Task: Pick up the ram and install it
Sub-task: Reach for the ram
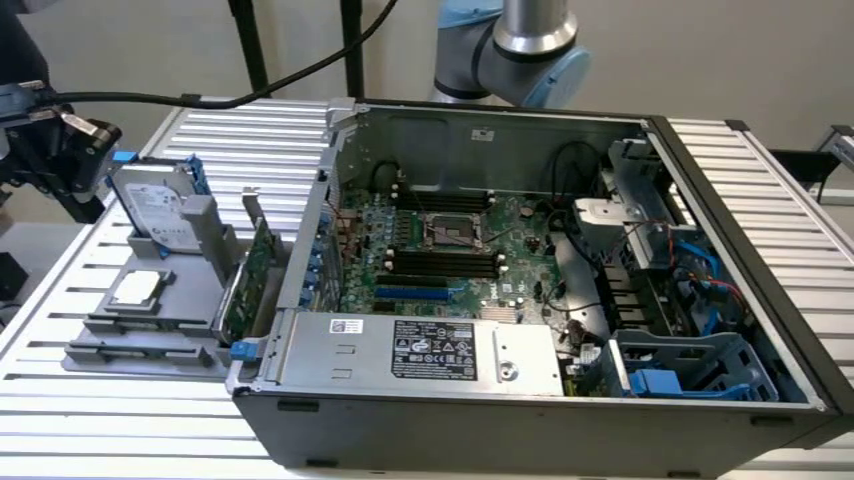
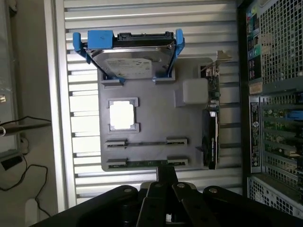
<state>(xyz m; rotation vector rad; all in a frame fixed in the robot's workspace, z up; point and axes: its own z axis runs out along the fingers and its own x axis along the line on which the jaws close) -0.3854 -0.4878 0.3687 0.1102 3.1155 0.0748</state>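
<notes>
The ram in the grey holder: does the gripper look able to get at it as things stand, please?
Probably yes: the ram sits uncovered in the slot of the grey holder nearest the gripper, which hangs over it. The fingers are shut, though, so cannot straddle it yet.

Open PC tower (image 1: 534,440) lies on its side on the slatted aluminium tabletop (image 1: 80,400), side panel off. Motherboard (image 1: 454,250) is exposed, with the CPU socket (image 1: 445,230) near its middle. Power supply (image 1: 414,350) with a black-and-white label runs along the near edge. Blue drive cage (image 1: 694,370) sits at the exterior view's right. Grey fixture tray (image 2: 156,123) just beside the case holds a hard drive (image 2: 130,61) standing on edge in blue rails, a CPU (image 2: 122,115) flat in its pocket, and an expansion card (image 2: 211,127) on edge, nearest the case.
</notes>
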